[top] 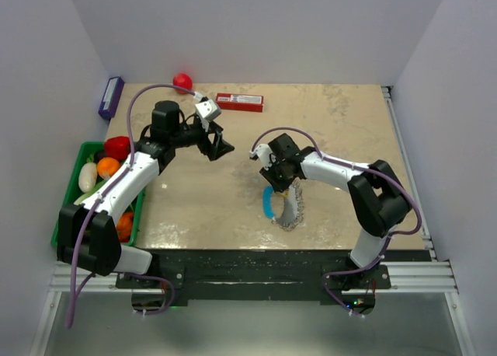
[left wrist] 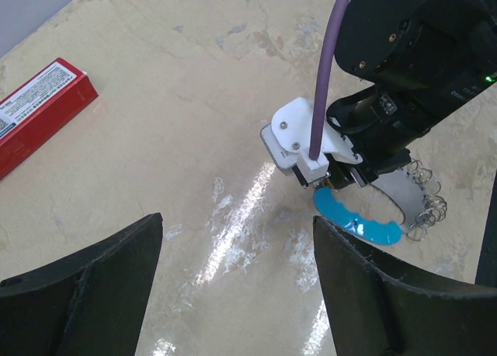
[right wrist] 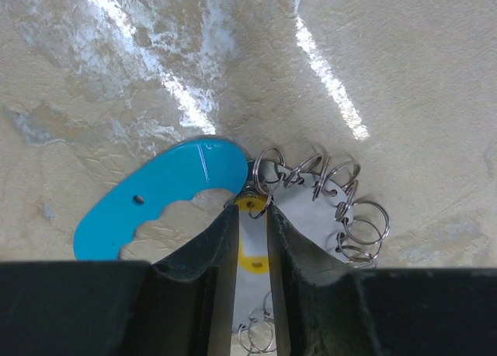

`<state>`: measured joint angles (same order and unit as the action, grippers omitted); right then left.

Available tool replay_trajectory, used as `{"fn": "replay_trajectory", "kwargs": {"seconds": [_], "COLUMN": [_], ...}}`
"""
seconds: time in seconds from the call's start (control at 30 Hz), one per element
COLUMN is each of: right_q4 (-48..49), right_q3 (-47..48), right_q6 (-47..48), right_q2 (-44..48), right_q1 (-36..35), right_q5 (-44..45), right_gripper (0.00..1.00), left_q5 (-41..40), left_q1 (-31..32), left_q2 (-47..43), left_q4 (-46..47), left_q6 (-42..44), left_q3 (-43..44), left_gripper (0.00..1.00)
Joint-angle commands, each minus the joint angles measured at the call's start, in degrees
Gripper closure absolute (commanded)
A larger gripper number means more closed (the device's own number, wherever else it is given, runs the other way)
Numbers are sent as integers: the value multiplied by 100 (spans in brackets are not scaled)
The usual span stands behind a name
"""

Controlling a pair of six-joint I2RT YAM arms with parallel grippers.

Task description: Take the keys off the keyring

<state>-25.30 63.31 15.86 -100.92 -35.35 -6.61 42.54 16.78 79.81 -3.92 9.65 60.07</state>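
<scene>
Keyring [top: 288, 213] lies flat on the beige table [top: 349, 130], right of centre and toward the near edge, directly under the right arm's wrist. Loop is stiff: silvery wire rings [right wrist: 353, 224] bunched along one side, bright light-blue curved segment [right wrist: 167, 186] on the other, a scalloped inner edge and a small hole visible on the blue part. Right gripper [right wrist: 251, 212] is down on the loop where blue segment and rings meet. Its fingers [right wrist: 206, 270] are drawn close, leaving only a narrow slot. The keys [right wrist: 250, 204], one tiny brass-yellow piece, show in that slot right at the fingertips, with a wire ring crossing it. Cannot tell whether the pads actually pinch it or merely straddle it. A pale grey flat piece [left wrist: 394, 191] sits beside the rings, partly under the right wrist. Left gripper [top: 220, 148] hangs over bare table left of centre, well apart from the keyring, fingers spread wide with nothing between them; its camera looks across at the right wrist and the blue segment. Red rectangular box [top: 239, 102] lies near the far edge, red ball [top: 182, 82] at the far edge to its left. Green bin [top: 68, 204] of coloured fruit stands off the table's left side.
</scene>
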Motion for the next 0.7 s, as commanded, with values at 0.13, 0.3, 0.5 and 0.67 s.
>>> {"fn": "replay_trajectory", "kwargs": {"seconds": [0.13,0.3,0.5,0.67], "right_q4": [130,227,280,341], "right_q3": [59,-11,-56,-170], "right_q6": [-83,-4,198,488], "right_q2": [-164,-15,169,556], "right_q1": [11,20,20,20], "right_q5": [-174,37,274,371], "right_gripper": [81,100,100,100], "left_q5": [114,131,359,710], "left_q1": [-43,-43,-43,-34], "left_q2": [-132,-132,34,271], "left_q4": [252,278,296,295], "left_q6": [55,46,46,116], "left_q3": [-92,-119,-84,-13], "left_gripper": [17,17,17,16]}}
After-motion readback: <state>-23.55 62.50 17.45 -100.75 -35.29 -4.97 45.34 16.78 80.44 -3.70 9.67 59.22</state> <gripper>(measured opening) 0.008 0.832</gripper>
